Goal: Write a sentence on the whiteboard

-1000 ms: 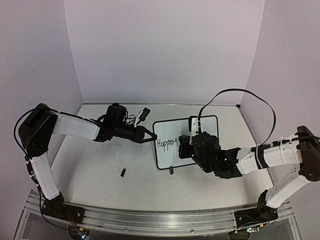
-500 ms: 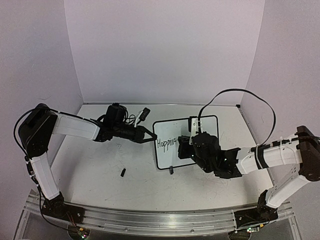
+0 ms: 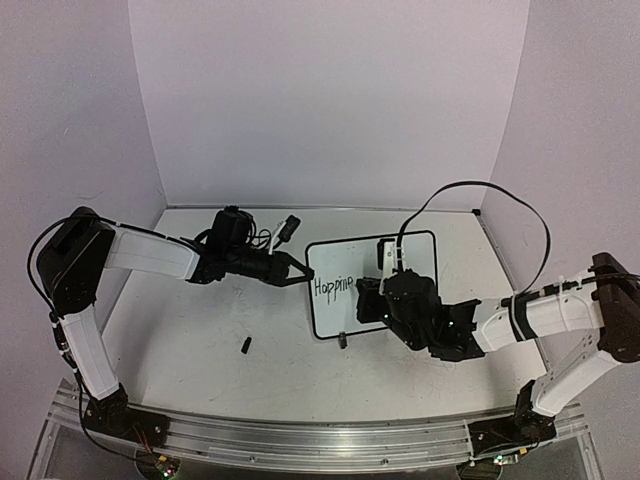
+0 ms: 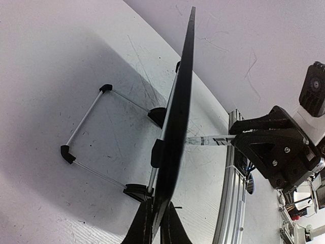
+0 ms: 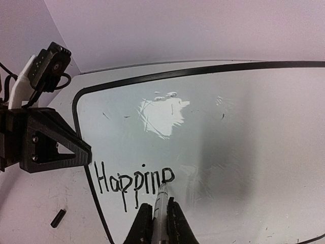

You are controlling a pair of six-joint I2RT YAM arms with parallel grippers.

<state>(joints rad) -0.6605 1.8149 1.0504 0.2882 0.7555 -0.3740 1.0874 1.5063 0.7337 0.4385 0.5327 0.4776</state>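
The whiteboard (image 3: 340, 262) stands tilted on the table, edge-on in the left wrist view (image 4: 179, 112). My left gripper (image 3: 300, 277) is shut on its left edge, jaws pinching the frame (image 4: 157, 223). The sentence (image 3: 333, 286) reads "Happin" plus a round partial letter (image 5: 134, 179). My right gripper (image 3: 367, 300) is shut on a marker (image 5: 161, 206). The marker's tip touches the board at the foot of the last letter. The marker also shows in the left wrist view (image 4: 208, 140), meeting the board's face.
A small black marker cap (image 3: 245, 345) lies on the table left of the board, also in the right wrist view (image 5: 58, 218). The board's wire stand (image 4: 86, 127) sticks out behind it. An aluminium rail (image 3: 300, 440) runs along the near edge. Walls close the back and sides.
The last letter after "Happin" has gained a closed round stroke. My right gripper with the marker has shifted slightly toward the near edge. The left arm has not moved.
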